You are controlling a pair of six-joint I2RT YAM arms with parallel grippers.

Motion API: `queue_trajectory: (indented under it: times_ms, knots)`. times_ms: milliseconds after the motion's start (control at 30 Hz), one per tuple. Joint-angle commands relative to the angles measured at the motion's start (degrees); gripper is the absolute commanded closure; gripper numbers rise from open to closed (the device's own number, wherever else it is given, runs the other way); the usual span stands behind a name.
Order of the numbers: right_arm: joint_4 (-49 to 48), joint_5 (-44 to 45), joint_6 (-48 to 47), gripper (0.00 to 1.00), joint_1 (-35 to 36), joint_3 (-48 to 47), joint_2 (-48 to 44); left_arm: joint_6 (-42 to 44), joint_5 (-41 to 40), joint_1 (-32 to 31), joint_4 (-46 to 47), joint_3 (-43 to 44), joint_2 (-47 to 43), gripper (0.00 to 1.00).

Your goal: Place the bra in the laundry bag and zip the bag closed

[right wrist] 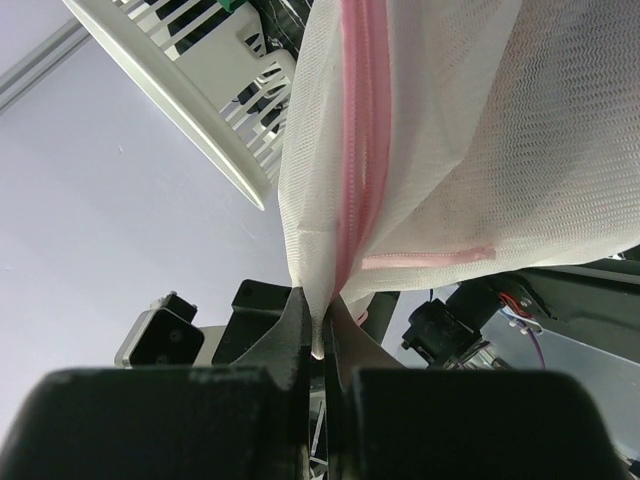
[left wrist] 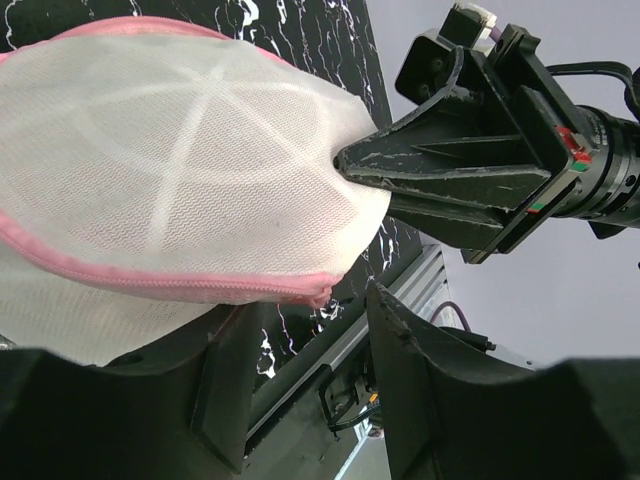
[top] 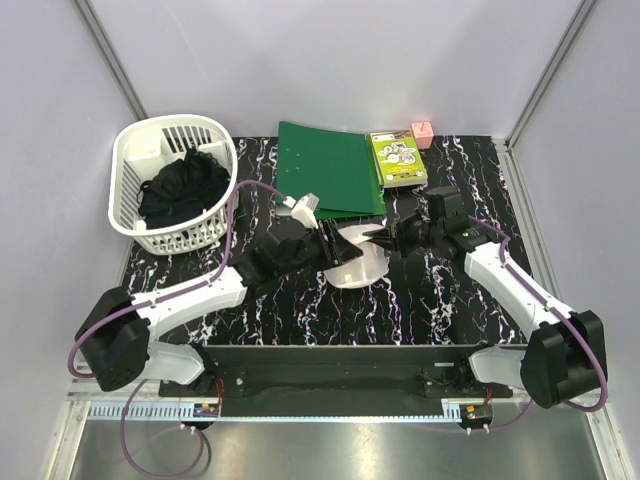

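The laundry bag (top: 363,268), white mesh with pink zipper trim, is held just above the table's middle between my two grippers. My right gripper (right wrist: 320,335) is shut on the bag's mesh edge beside the pink zipper (right wrist: 362,150); it also shows in the left wrist view (left wrist: 342,162), pinching the bag (left wrist: 170,170) from the right. My left gripper (left wrist: 308,305) is half open at the bag's left side. Its fingers (left wrist: 400,340) stand partly apart, and the pink zipper end (left wrist: 318,292) hangs just in front of the gap. The bra is not in view; the mesh shows nothing peach.
A white slotted basket (top: 128,160) with a black clothing bundle (top: 182,185) stands at the back left. A green folder (top: 330,168), a green box (top: 398,158) and a small pink object (top: 423,133) lie at the back.
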State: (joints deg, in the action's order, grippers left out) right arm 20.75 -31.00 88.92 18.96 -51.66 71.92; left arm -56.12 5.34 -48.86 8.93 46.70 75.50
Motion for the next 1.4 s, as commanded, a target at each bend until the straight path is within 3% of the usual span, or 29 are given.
queue_trajectory:
  times_ms: [0, 233, 667, 967, 1167, 1367]
  knots:
    - [-2.7, -1.1, 0.5, 1.00, -0.3, 0.1, -1.1, 1.4, -0.6, 0.5, 3.9, 3.0, 0.0, 0.52]
    - [-3.4, -1.4, 0.5, 1.00, -0.2, 0.4, -1.1, 2.3, -1.6, 0.6, 4.3, 2.6, -1.3, 0.54]
    - [-4.4, -2.2, 0.6, 1.00, -0.3, 1.3, -1.0, 2.9, -2.1, 0.6, 3.4, 2.4, -2.5, 0.69]
    - [-4.6, -2.4, 0.2, 1.00, -0.3, 2.1, -1.3, 3.1, -3.1, 1.2, -4.1, 3.7, -2.3, 1.00]
    - [-4.6, -1.7, -1.3, 1.00, -0.3, 3.7, -2.1, 5.8, -3.2, 2.8, -11.9, 4.4, -2.5, 1.00]
    - [-4.1, -3.8, -10.5, 1.00, -1.2, 2.7, -0.5, 14.5, -0.5, 5.8, -21.7, 4.5, -1.6, 1.00]
